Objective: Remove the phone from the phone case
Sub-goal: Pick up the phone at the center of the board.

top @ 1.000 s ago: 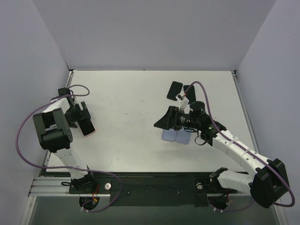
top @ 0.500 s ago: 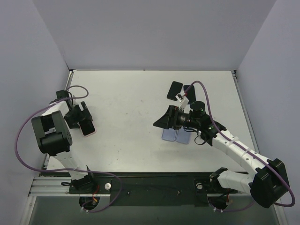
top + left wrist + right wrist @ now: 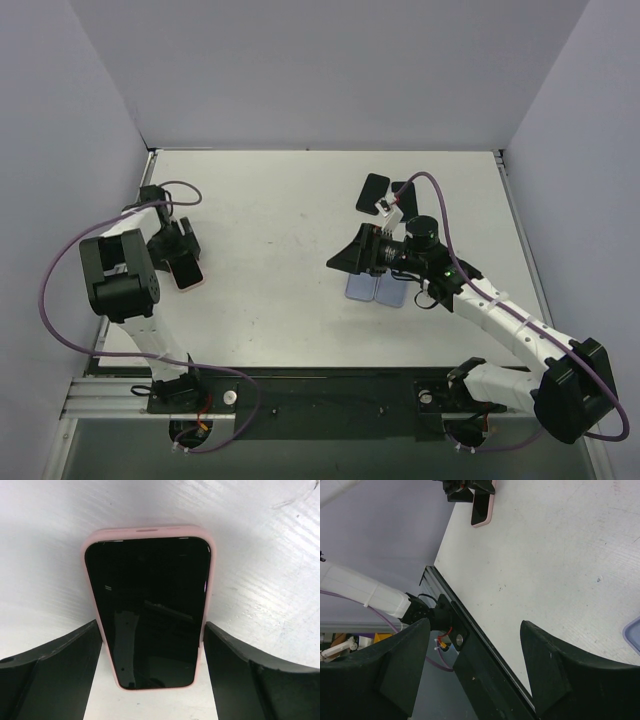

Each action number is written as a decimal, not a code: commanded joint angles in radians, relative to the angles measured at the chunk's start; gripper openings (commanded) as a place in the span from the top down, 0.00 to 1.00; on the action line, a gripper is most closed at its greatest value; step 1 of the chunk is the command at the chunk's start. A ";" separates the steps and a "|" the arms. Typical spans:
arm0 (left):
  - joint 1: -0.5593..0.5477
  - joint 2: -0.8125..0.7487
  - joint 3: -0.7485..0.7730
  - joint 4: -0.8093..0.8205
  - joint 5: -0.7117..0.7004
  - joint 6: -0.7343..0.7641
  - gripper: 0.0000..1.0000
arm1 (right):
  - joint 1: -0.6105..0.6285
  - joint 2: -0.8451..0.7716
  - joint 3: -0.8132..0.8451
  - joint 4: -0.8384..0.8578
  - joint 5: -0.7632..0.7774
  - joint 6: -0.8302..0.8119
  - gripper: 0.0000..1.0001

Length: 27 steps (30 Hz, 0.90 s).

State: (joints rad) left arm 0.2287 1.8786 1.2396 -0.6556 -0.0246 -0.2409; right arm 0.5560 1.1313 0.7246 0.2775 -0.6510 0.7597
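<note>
1. Now the phone (image 3: 150, 612) lies flat and screen-up near the left edge of the table (image 3: 280, 210). It is seated in a pink phone case (image 3: 145, 531) whose lip shows all round the dark glass.
2. By its look, the phone is a stiff, fairly light slab with a slick, breakable glass face. The phone case looks like soft, grippy rubber that should bend at the rim and not slide.
3. I judge the best hold to be across the two long sides of the phone case, low on the body and clear of the glass. The lip could then be peeled back at a corner, where it should give most easily, and the phone pushed out from behind.
4. My left gripper (image 3: 151, 630) hangs over the far half of the phone with its jaws spread wide. One jaw is up against each long side, both touch the pink rim, and the case is between them.
5. My right gripper (image 3: 350, 258) hovers over the middle of the table, well apart from the phone. Its jaws are partly spread and empty.
6. Two pale blue flat pieces (image 3: 375, 290) lie below my right arm. Two small black pieces (image 3: 375, 190) sit farther back on the right.
</note>
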 commanded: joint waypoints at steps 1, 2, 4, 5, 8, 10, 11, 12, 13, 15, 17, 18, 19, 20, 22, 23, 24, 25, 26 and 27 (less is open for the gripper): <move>0.000 0.073 0.024 -0.010 -0.046 -0.003 0.24 | -0.001 -0.016 -0.010 0.045 0.013 0.007 0.32; 0.000 0.080 0.027 -0.013 -0.041 0.000 0.37 | 0.001 -0.021 -0.008 0.039 0.016 0.007 0.33; -0.005 0.088 0.034 -0.021 -0.058 0.005 0.42 | 0.002 -0.021 -0.007 0.020 0.028 0.004 0.33; -0.011 0.090 0.035 -0.022 -0.066 0.011 0.41 | 0.002 -0.028 -0.004 0.003 0.043 0.001 0.33; -0.015 0.097 0.027 -0.018 -0.064 0.017 0.31 | 0.005 -0.051 0.002 -0.035 0.071 -0.008 0.33; -0.017 0.108 0.023 -0.018 -0.058 0.020 0.27 | 0.008 -0.076 0.009 -0.073 0.100 -0.019 0.33; -0.015 0.117 0.024 -0.018 -0.054 0.025 0.26 | 0.012 -0.094 0.015 -0.099 0.120 -0.025 0.33; -0.015 0.120 0.024 -0.018 -0.041 0.028 0.26 | 0.012 -0.105 0.016 -0.110 0.141 -0.026 0.33; -0.017 0.129 0.030 -0.018 -0.041 0.031 0.27 | 0.013 -0.120 0.016 -0.130 0.151 -0.028 0.33; -0.020 0.131 0.037 -0.019 -0.043 0.035 0.34 | 0.018 -0.142 0.018 -0.150 0.185 -0.026 0.33; -0.020 0.120 0.038 -0.018 -0.028 0.035 0.52 | 0.021 -0.153 0.022 -0.182 0.214 -0.028 0.33; -0.023 0.111 0.035 -0.019 -0.011 0.035 0.56 | 0.022 -0.160 0.021 -0.199 0.229 -0.026 0.33; -0.026 0.081 0.029 -0.003 -0.003 0.035 0.63 | 0.022 -0.163 0.019 -0.208 0.238 -0.022 0.33; -0.031 0.065 0.015 0.011 0.011 0.034 0.67 | 0.022 -0.168 0.019 -0.224 0.255 -0.019 0.33; -0.046 0.018 0.008 0.017 0.025 0.026 0.89 | 0.022 -0.176 0.021 -0.253 0.289 -0.007 0.34; -0.055 -0.011 0.001 0.025 0.025 0.023 1.00 | 0.024 -0.179 0.021 -0.262 0.301 0.006 0.34; -0.072 -0.033 -0.008 0.033 0.025 0.020 1.00 | 0.028 -0.185 0.021 -0.274 0.329 0.013 0.35; -0.078 -0.070 -0.012 0.036 0.025 0.017 1.00 | 0.028 -0.186 0.019 -0.303 0.338 0.015 0.36; -0.087 -0.082 -0.022 0.048 0.025 0.006 1.00 | 0.031 -0.191 0.021 -0.331 0.359 0.020 0.36; -0.092 -0.114 -0.028 0.053 0.025 0.000 1.00 | 0.035 -0.195 0.024 -0.345 0.385 0.020 0.37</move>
State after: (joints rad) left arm 0.1841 1.8702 1.2381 -0.6628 -0.0368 -0.2253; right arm 0.5777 0.9672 0.7181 0.0162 -0.3740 0.7628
